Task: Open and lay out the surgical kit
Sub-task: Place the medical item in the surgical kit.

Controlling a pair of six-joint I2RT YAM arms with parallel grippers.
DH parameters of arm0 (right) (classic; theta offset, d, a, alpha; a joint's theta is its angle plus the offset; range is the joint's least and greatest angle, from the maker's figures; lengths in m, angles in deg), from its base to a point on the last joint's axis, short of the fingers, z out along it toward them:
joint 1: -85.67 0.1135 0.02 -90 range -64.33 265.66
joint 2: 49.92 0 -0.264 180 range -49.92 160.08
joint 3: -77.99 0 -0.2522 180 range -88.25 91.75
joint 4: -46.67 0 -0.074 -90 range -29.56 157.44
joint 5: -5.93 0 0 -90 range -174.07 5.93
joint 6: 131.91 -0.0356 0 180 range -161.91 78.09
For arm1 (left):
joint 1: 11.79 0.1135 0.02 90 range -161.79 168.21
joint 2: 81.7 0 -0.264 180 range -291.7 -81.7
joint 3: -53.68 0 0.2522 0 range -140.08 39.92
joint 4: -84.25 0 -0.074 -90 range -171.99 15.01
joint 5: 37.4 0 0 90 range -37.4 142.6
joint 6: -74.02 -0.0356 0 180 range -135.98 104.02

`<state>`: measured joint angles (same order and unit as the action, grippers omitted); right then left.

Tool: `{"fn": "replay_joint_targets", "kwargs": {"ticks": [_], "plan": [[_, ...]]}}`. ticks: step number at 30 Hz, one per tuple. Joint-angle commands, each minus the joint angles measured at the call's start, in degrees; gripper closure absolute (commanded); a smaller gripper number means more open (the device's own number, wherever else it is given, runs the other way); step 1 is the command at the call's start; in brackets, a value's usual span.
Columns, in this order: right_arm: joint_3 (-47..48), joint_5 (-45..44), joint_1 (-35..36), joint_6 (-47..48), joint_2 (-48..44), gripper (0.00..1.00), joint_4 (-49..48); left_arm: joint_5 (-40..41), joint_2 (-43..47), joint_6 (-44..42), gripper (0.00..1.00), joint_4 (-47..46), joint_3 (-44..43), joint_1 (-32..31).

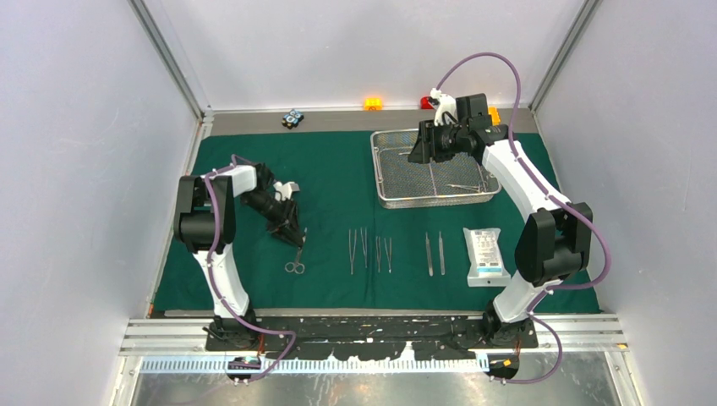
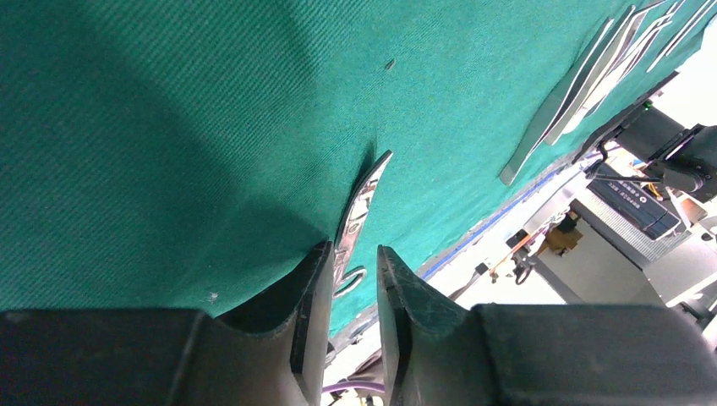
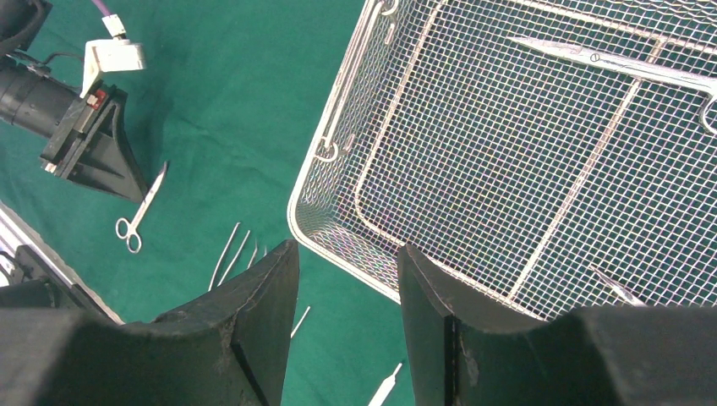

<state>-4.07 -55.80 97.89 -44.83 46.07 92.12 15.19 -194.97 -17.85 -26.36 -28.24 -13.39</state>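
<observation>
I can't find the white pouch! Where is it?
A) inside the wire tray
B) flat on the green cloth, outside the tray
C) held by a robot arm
B: the white pouch lies on the green drape, outside the wire-mesh tray.

Bright, even overhead light, broad soft shadow on the green drape (image 2: 127, 127), wrist-view foregrounds dark and blurred.

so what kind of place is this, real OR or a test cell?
Probably a lab robot cell, not an operating room: plain panel walls on aluminium framing, and a green drape with a wire-mesh tray and scissors staged inside.
</observation>
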Motion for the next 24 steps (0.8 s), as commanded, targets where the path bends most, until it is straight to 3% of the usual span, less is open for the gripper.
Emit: {"fn": "replay_joint_targets", "kwargs": {"ticks": [1,15,24], "plan": [[0.3,0.8,-0.2,-0.3,-0.6,0.49,-2.2,2.8,0.5,-0.5,0.71,0.3,-1.4,0.1],[0.1,0.7,-0.2,-0.2,-0.4,0.49,-2.3,5.9,3.8,-0.5,0.66,-0.4,-1.8,-1.2],[-0.1,0.9,-0.2,-0.1,-0.6,0.48,-2.3,15.0,11.8,-0.8,0.64,-4.2,-1.8,-7.1]]}}
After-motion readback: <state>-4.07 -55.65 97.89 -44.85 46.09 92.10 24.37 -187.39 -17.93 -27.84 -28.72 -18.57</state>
